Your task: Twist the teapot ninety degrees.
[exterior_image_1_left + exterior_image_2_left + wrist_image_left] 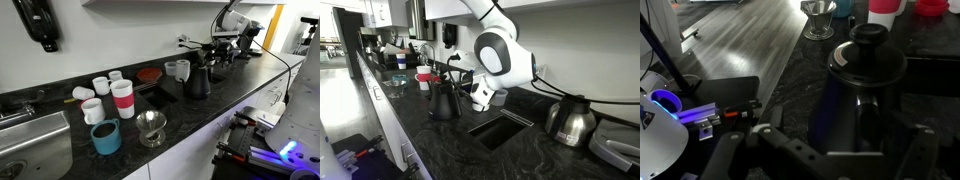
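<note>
The matte black teapot stands on the dark counter, also seen in an exterior view. In the wrist view it is seen from above, with its round lid and its thin handle pointing toward the camera. My gripper hangs just above and behind the pot. Its two fingers are spread wide, one on each side of the pot's body. I cannot tell if they touch it. The gripper also shows in both exterior views, close over the pot's top.
A white mug stands beside the teapot. A shiny silver pot and a recessed sink lie further along. A red-and-white cup, blue cup, metal dripper and white cups stand near a second sink.
</note>
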`<state>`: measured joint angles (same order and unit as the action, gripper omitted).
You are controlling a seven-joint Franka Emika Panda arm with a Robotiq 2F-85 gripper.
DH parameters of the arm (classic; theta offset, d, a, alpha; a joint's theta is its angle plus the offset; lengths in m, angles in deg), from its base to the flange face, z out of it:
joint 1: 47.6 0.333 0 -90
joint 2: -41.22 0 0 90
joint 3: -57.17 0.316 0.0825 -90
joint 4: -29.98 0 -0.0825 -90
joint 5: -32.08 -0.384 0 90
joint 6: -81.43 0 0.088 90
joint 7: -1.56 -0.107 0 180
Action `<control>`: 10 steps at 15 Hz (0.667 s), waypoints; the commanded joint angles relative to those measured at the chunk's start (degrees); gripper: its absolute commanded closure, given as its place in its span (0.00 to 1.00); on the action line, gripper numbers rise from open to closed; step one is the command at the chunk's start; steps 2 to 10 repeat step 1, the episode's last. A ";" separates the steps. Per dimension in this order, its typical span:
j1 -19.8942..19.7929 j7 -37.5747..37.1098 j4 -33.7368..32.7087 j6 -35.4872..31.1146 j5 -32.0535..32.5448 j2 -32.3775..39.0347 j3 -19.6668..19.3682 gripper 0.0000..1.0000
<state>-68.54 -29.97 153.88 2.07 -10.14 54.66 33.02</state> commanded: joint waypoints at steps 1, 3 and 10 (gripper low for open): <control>-0.12 0.03 -0.16 0.13 0.03 0.12 0.08 0.00; -0.12 0.03 -0.16 0.13 0.03 0.12 0.08 0.00; -0.12 0.03 -0.16 0.13 0.03 0.12 0.08 0.00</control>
